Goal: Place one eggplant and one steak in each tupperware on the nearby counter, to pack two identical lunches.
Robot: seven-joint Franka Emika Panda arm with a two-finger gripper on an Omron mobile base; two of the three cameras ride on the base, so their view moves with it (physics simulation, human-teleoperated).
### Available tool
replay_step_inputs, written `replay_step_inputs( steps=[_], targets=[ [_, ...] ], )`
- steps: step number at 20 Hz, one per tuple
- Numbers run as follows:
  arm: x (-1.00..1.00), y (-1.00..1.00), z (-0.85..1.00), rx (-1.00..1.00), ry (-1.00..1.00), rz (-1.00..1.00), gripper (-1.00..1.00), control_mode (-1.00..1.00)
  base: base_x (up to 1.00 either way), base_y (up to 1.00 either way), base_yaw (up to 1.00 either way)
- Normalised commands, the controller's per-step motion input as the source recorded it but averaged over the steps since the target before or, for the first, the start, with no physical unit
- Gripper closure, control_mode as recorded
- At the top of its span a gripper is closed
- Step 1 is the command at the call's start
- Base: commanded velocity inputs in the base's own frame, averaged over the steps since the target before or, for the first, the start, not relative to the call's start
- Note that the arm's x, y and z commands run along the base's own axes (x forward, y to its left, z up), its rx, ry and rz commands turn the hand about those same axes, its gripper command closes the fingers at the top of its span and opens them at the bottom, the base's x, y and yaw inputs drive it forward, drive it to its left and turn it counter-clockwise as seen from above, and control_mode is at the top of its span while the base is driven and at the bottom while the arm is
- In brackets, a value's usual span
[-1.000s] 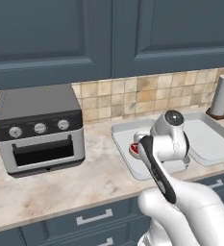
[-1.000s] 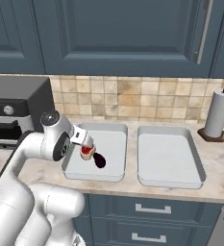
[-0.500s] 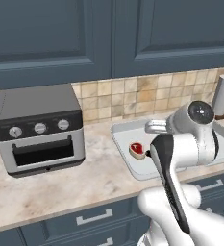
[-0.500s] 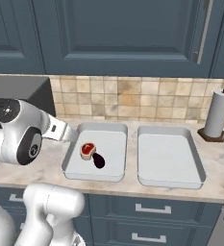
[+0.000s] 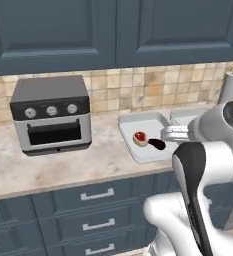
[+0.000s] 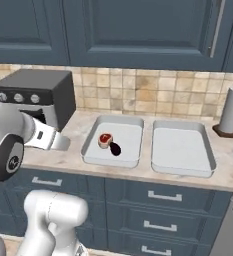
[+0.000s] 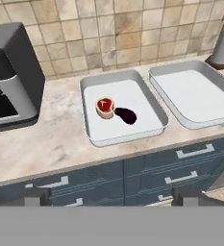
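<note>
Steak and eggplant touching in left tupperware, right tupperware bare, jaws wide apart, holding nothing, above counter

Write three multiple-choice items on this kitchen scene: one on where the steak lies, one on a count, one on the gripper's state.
1. Where does the steak lie?
A. in the left tupperware
B. in the right tupperware
C. on the counter

2. How many food pieces lie in the right tupperware?
A. two
B. one
C. none

3. How is the gripper?
A. shut on the eggplant
B. open, holding nothing
C. shut on the steak

Key: 1 A, the steak sits beside the eggplant in the left one; 2 C, its floor is bare; 3 B, the fingertips stand far apart with nothing between them.
</note>
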Motion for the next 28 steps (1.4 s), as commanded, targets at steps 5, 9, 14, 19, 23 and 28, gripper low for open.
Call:
replay_step_inputs(
  steps=[5,9,14,19,23,28],
  targets=[
    [0.00,0.00,0.00,0.00,0.00,0.00,-1.00,1.00,-1.00,0.00,0.39],
    [0.00,0.00,0.00,0.00,0.00,0.00,-1.00,1.00,-0.97,0.00,0.64],
    [0.00,0.00,0.00,0.00,0.00,0.00,-1.00,1.00,-0.75,0.34,0.72],
    [0.00,0.00,0.00,0.00,0.00,0.00,-1.00,1.00,-0.45,0.43,0.80],
    [0.00,0.00,0.00,0.00,0.00,0.00,-1.00,1.00,-0.20,0.57,0.88],
    [0.00,0.00,0.00,0.00,0.00,0.00,-1.00,1.00,-0.22,0.63,0.85]
  ],
)
